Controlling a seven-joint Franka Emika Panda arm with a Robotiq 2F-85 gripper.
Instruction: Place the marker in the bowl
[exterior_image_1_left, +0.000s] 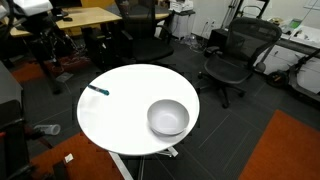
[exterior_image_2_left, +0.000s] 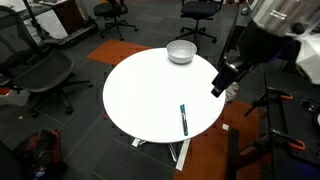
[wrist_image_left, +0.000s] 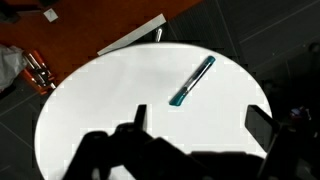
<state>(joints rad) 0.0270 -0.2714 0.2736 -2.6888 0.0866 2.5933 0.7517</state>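
The teal-blue marker (wrist_image_left: 192, 82) lies flat on the round white table (wrist_image_left: 110, 90). It shows near the table's edge in both exterior views (exterior_image_1_left: 98, 91) (exterior_image_2_left: 184, 119). The light grey-white bowl (exterior_image_1_left: 168, 118) stands upright on the opposite side of the table, also seen in an exterior view (exterior_image_2_left: 181, 51); it is out of the wrist view. My gripper (wrist_image_left: 197, 122) is open and empty, high above the table, with the marker lying between and beyond its fingers. In an exterior view the gripper (exterior_image_2_left: 222, 80) hangs beside the table's edge.
Black office chairs (exterior_image_1_left: 232, 58) (exterior_image_2_left: 45, 72) stand around the table. Desks (exterior_image_1_left: 70, 22) lie behind. A tripod-like stand (exterior_image_2_left: 275, 110) is on the floor close to the arm. The floor is dark carpet with orange patches (exterior_image_1_left: 290, 145).
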